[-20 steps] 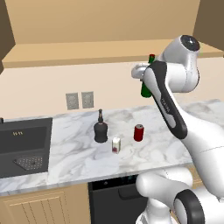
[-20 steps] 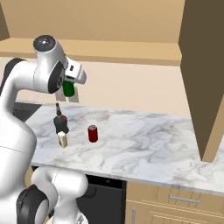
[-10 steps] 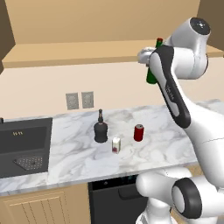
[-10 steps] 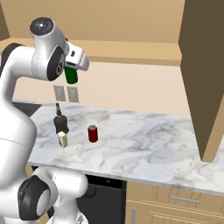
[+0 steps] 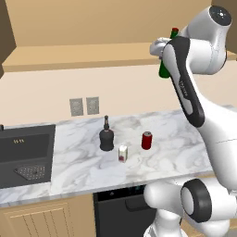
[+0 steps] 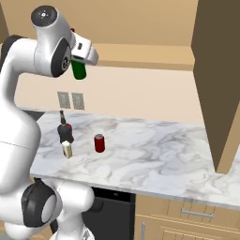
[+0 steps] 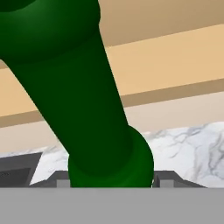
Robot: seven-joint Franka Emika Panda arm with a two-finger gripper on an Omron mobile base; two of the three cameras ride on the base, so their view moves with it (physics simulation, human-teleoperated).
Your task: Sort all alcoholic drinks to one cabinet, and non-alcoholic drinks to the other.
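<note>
My gripper [image 5: 163, 57] is shut on the slim green bottle [image 5: 164, 70], held tilted high above the counter at the level of the open wall cabinet's tan floor [image 5: 83, 56]. The bottle's red cap [image 5: 174, 31] pokes up behind the hand. From the other side the gripper [image 6: 79, 60] holds the green bottle [image 6: 78, 70] too, and in the hand view its green body [image 7: 87, 100] looms close. On the marble counter [image 5: 78, 166] stand the black bottle [image 5: 106, 138], the red can [image 5: 146, 140] and the small white carton [image 5: 122, 153].
A dark sink [image 5: 25, 155] lies at the counter's left end, with two wall outlets [image 5: 84, 106] behind. An open cabinet door [image 6: 218, 79] hangs at the right over the counter. A black appliance front [image 5: 118, 213] sits below the counter edge.
The arm has lifted the green bottle higher, from above the counter up to the cabinet's floor level. The black bottle, red can and carton have not moved.
</note>
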